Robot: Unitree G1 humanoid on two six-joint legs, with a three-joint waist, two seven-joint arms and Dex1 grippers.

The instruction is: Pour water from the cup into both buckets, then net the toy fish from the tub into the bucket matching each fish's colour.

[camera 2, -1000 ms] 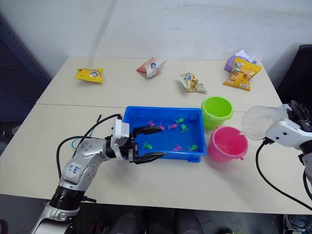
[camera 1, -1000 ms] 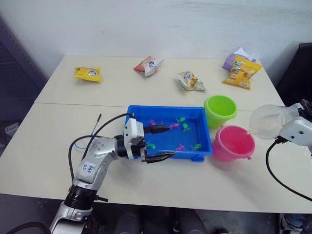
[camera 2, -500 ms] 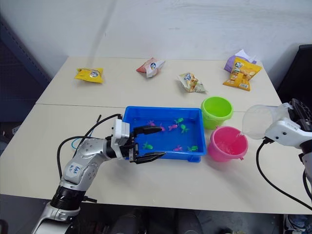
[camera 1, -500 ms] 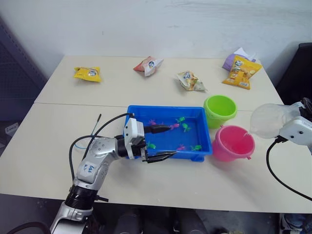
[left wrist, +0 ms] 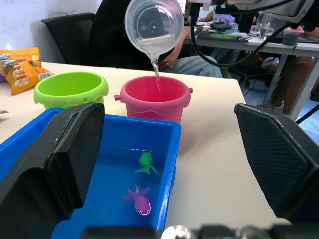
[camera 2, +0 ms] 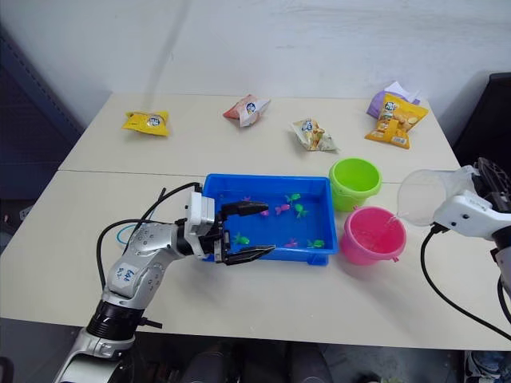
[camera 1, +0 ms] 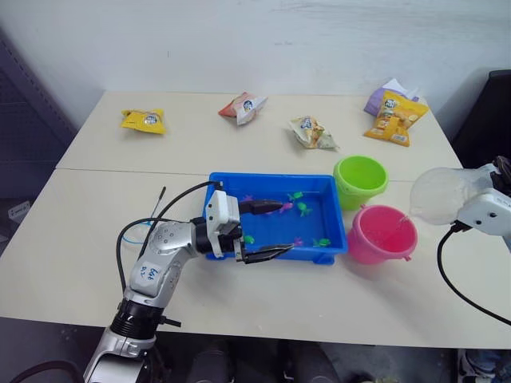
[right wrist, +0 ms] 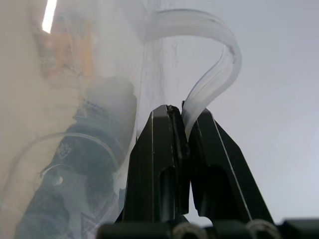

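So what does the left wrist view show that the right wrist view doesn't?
Left wrist view: a thin stream of water falling from the cup into the pink bucket, beside the green bucket, and two toy fish in the tub. Right wrist view: the right gripper shut on the cup's handle. Both share the tilted cup.

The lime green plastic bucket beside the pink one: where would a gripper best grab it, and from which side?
Probably the lime green plastic bucket is best taken by its flared rim from above, one finger inside and one outside: it stands upright and open. Come at the rim's far side, since the blue plastic tub and the pink bucket crowd the other sides.
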